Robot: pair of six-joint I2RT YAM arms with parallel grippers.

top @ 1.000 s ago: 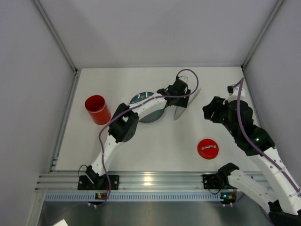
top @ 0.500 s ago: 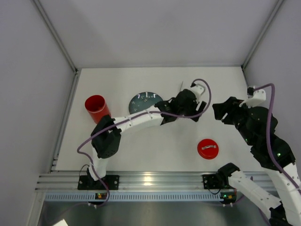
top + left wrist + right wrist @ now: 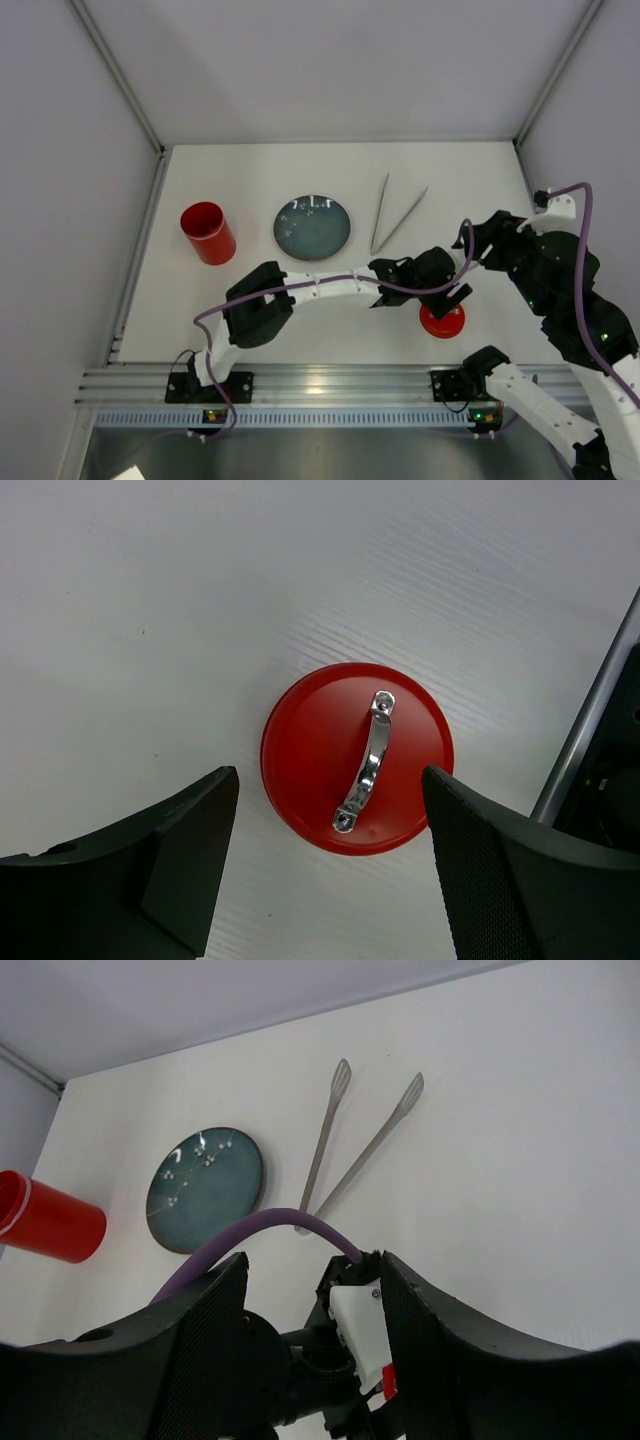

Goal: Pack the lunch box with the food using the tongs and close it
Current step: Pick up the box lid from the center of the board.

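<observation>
Hovering over the lid (image 3: 300, 750), left gripper (image 3: 329, 772) gapes empty; right gripper (image 3: 312, 1260), away from the lid, is empty too. Rigid, likely light: pinch its metal handle (image 3: 370, 750).

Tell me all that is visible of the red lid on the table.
The red lid is a flat round disc, plastic by its look, with a curved shiny metal handle fastened at both ends across its middle. It lies flat, handle up, on the white table, near the front right. The left gripper is above it, jaws open to either side; nothing grips it.
</observation>
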